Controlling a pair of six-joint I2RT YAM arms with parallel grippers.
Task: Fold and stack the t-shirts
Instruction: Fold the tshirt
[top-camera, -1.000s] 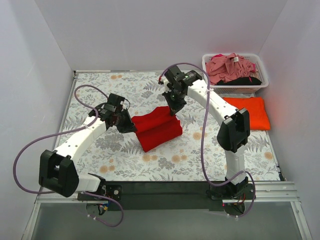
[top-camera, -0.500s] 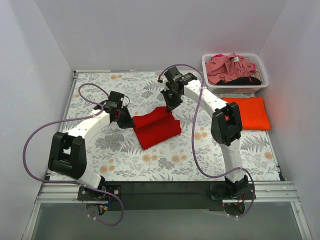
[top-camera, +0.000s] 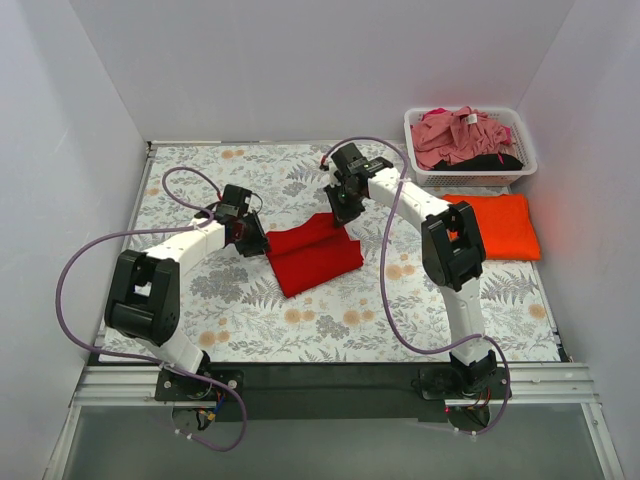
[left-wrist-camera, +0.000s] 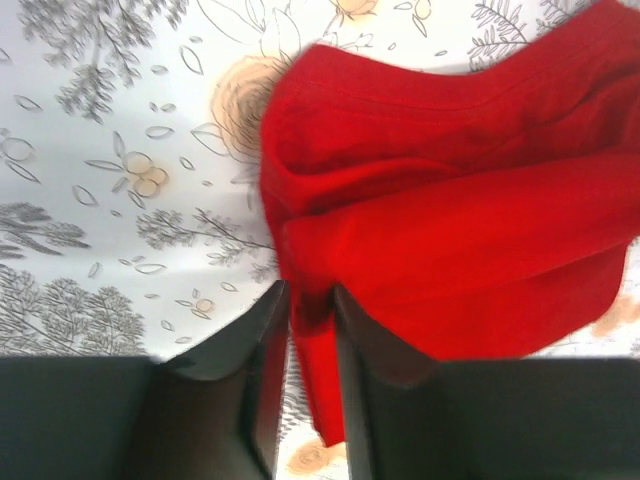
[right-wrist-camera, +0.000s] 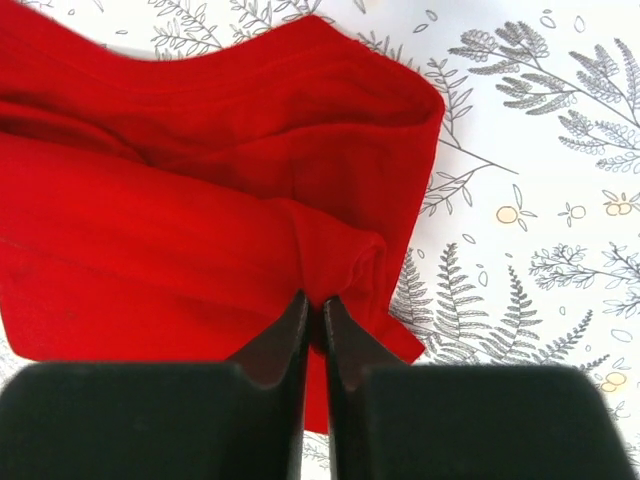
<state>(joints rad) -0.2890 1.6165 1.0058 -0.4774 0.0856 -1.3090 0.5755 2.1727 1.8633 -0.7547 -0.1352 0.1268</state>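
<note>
On the floral-print surface (top-camera: 250, 310), the left gripper (top-camera: 252, 243) sits at the left edge of the bright red soft cloth t-shirt (top-camera: 315, 258). Its jaws are slightly apart with a strip of the shirt's edge between them, and I cannot tell whether they pinch it. The red t-shirt lies mid-surface as a thick rectangular bundle, several layers deep with a rumpled top layer, so its fold looks nearly finished but not flattened or stacked. At its far right corner the right gripper (top-camera: 342, 212) has its jaws almost together on a small pucker of the cloth. Further right, the white plastic lattice basket (top-camera: 520, 125) holds a crumpled dusty pink t-shirt (top-camera: 455, 135) and a black one (top-camera: 495, 160), both unfolded. Just in front of it lies a bright orange t-shirt (top-camera: 500, 222), folded flat and probably the start of the stack. One is done, one under way, at least two left.
</note>
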